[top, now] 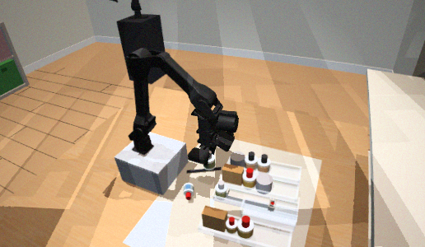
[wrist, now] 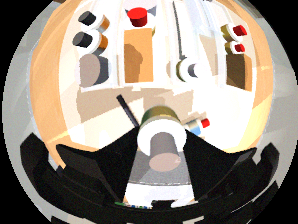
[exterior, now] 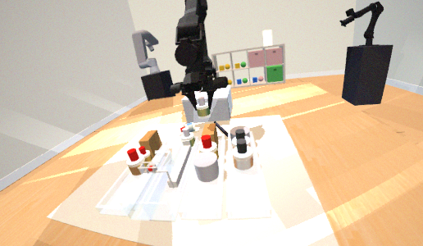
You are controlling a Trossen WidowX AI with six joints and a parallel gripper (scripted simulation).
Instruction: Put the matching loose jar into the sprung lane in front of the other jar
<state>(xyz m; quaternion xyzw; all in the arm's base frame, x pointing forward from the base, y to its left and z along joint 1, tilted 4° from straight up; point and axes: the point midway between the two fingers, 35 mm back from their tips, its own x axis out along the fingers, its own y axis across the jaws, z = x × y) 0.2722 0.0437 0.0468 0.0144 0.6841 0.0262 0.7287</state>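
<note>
Taking the white shelf tray [top: 296, 169] as the landmark and reading the top view from its left: the grey block [top: 151, 166] that carries the arm's base stands well to the tray's left. Between block and tray the gripper [top: 208, 157] is clamped on the olive jar with a pale grey cap [exterior: 202, 106], which hangs upright between the fingers, lifted off the mat just beside the tray's far-left corner. A thin black stick [top: 204, 170] lies on the mat directly beneath it. A small blue-and-white jar with a red cap [top: 188, 191] lies on its side left of the tray's middle lane. In that lane, a matching olive jar with a grey cap [top: 221, 188] stands at the left end. Brown boxes [top: 232, 174] and red-capped jars [top: 249, 177] fill the neighbouring lanes.
</note>
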